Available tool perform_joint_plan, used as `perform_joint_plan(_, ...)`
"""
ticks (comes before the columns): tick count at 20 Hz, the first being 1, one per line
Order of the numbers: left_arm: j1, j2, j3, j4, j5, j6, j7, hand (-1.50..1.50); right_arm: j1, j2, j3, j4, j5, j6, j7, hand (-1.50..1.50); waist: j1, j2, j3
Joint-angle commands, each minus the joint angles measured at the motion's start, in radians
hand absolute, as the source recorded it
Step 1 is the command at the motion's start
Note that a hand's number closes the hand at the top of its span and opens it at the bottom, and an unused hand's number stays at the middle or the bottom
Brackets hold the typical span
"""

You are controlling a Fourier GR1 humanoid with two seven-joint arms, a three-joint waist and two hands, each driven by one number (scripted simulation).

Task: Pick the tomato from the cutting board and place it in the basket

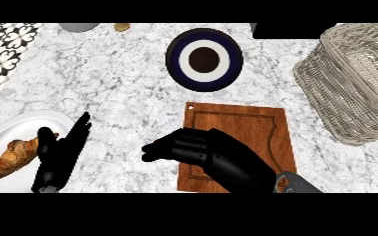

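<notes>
The fingers [159, 149] of my right hand [203, 152] are curled in toward the thumb, bunched together, with the tips pointing left just past the left edge of the cutting board [251, 125]. The tomato does not show on the bare wood. As far as I can tell it sits hidden inside that curl, so it is over the board's near left part. The palm and wrist cover the middle of the board's near half, and the grey forearm comes in from the near edge.

On my left hand [59, 155] the fingers [80, 127] are straight and pressed together, pointing toward the far side. The hand rests at the near left and holds nothing. It is beside the right rim of a white plate [22, 125] with a croissant [15, 155] on it.

The wicker basket [347, 85] stands at the far right, apart from the board. A dark blue plate [204, 58] with a white ring lies on the marble counter [111, 80] just beyond the board's far edge.
</notes>
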Motion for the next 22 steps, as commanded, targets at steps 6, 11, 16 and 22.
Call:
perform_joint_plan(6, 0.076, -0.019, -0.017, 0.035, -0.012, 0.008, 0.011, 0.0, -0.328, -0.239, -0.145, -0.17, 0.125, 0.226, 0.395, -1.5, -0.019, 0.009, -0.01)
perform_joint_plan(11, 0.054, -0.013, 0.017, 0.077, 0.008, -0.015, -0.009, 0.0, -0.459, -0.33, -0.224, -0.215, -0.083, 0.457, 0.548, -1.5, -0.022, 0.015, -0.011)
perform_joint_plan(16, 0.074, -0.015, -0.007, 0.034, -0.01, -0.01, 0.015, 0.0, -0.517, -0.448, -0.27, -0.161, -0.32, 0.668, 0.626, -1.5, -0.013, 0.017, -0.009)
perform_joint_plan(22, 0.097, -0.029, 0.004, 0.063, -0.016, -0.021, -0.037, 0.0, -0.57, -0.533, -0.309, -0.141, -0.472, 0.79, 0.689, -1.5, -0.008, 0.02, -0.008)
